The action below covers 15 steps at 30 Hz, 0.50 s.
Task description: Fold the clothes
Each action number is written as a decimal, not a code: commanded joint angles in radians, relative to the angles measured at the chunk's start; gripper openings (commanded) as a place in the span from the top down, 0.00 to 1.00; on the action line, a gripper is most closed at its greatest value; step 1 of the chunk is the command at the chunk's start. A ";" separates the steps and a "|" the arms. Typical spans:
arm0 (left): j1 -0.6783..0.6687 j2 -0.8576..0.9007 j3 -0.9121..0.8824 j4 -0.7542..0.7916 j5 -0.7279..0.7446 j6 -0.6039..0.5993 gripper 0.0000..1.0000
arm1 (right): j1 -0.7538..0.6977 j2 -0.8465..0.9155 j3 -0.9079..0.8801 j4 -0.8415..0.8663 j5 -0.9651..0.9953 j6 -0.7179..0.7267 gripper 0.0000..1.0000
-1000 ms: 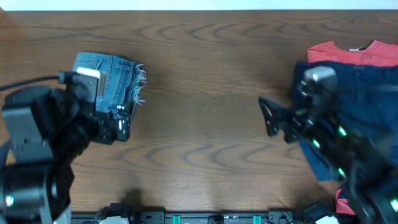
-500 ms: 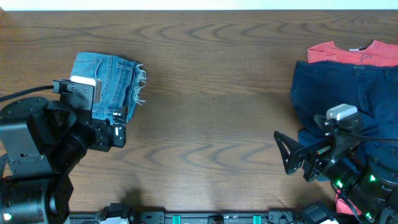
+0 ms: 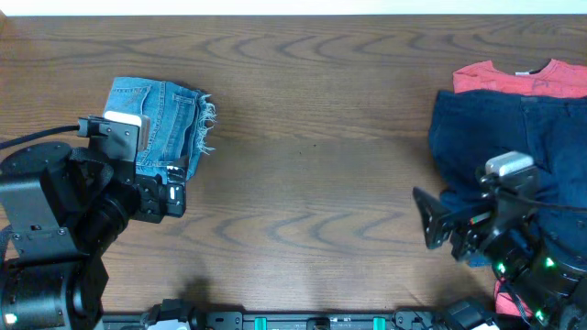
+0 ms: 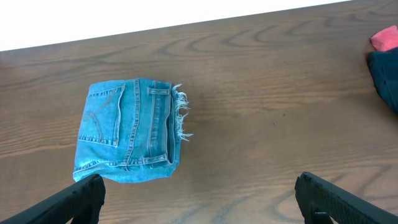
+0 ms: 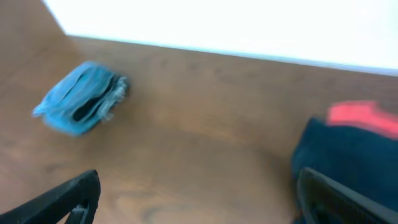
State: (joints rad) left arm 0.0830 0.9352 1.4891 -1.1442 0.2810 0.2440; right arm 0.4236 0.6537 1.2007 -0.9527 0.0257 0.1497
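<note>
Wood table; folded jeans; navy garment

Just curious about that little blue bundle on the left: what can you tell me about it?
It is a pair of light-blue denim jeans, folded into a compact, squarish stack. A back pocket faces up and a frayed hem sticks out at one side. It lies flat on the wooden table, touched by nothing else.
</note>
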 commanded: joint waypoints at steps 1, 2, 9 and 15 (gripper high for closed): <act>-0.004 -0.001 0.016 0.000 -0.009 0.013 0.02 | -0.100 -0.040 -0.074 0.078 0.047 -0.130 0.01; -0.004 -0.001 0.016 0.000 -0.009 0.013 0.02 | -0.137 -0.056 -0.109 0.114 0.021 -0.152 0.01; -0.004 -0.001 0.016 0.000 -0.009 0.013 0.02 | -0.327 -0.240 -0.445 0.296 -0.087 -0.173 0.01; -0.004 -0.001 0.016 0.000 -0.009 0.013 0.02 | -0.364 -0.451 -0.694 0.374 -0.079 -0.174 0.01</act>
State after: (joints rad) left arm 0.0830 0.9352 1.4899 -1.1442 0.2806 0.2440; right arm 0.0803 0.2752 0.5774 -0.6102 -0.0402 -0.0029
